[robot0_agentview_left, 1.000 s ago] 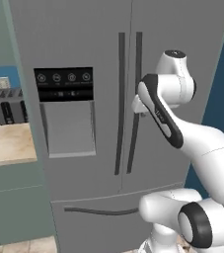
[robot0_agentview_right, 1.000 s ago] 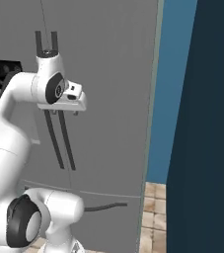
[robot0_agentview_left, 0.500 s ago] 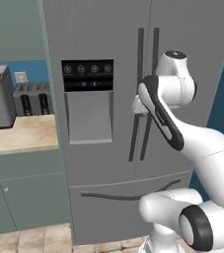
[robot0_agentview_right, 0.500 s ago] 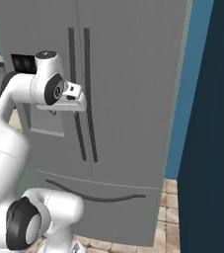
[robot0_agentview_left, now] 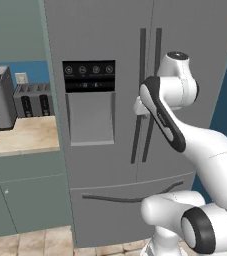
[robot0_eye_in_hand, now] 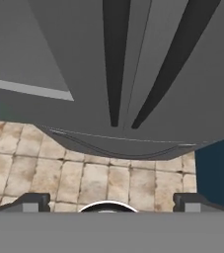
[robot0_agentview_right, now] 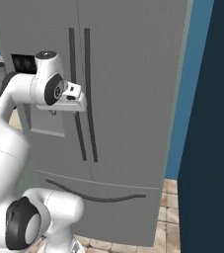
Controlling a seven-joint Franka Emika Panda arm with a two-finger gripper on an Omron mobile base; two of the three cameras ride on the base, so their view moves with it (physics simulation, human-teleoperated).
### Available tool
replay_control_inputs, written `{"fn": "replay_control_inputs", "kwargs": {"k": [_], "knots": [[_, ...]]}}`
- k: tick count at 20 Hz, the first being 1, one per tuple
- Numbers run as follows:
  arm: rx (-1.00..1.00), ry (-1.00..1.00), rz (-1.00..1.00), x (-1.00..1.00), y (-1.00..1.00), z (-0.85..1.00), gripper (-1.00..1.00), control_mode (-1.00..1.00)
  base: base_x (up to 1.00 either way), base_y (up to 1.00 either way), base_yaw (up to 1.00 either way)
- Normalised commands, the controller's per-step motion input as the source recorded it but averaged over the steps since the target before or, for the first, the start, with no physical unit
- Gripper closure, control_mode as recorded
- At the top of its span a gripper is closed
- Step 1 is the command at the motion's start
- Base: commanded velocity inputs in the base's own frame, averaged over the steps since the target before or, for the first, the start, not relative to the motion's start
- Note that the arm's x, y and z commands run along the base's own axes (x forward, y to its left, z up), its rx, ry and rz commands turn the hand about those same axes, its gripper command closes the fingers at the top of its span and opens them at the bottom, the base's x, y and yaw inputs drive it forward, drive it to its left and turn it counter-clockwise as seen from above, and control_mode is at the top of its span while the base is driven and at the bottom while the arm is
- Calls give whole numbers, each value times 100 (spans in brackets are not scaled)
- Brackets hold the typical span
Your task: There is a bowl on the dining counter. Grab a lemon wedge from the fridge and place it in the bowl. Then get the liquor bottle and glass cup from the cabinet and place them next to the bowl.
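The tall grey steel fridge stands straight ahead with both doors shut, its two dark vertical handles side by side and a black dispenser panel on the left door. It also fills the right base view. My arm is folded up in front of the handles. In the hand view my gripper is open and holds nothing, looking down past the handles to the floor. A flat grey-green wall cabinet hangs left of the fridge. The bowl, lemon wedge, liquor bottle, glass cup and dining counter are out of view.
Left of the fridge a beige worktop carries a toaster and a grey appliance, over grey-green base units. A dark blue wall closes the right side. Beige floor tiles lie below the freezer drawer.
The whole picture has shifted, so the camera has moved: the fridge has slid rightward in both base views and looks slightly farther away. The arm keeps its folded pose, jaws open.
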Motion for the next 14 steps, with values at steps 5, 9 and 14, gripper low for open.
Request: {"fn": "replay_control_inputs", "kwargs": {"k": [5, 9, 14], "knots": [[0, -15, 0, 0, -17, -3, -100, -100, 0, 0, 0], [0, -22, 0, 25, -33, 0, -100, -100, 0, 0, 0], [1, -15, 0, 39, -33, 0, -100, -100, 0, 0, 0]]}}
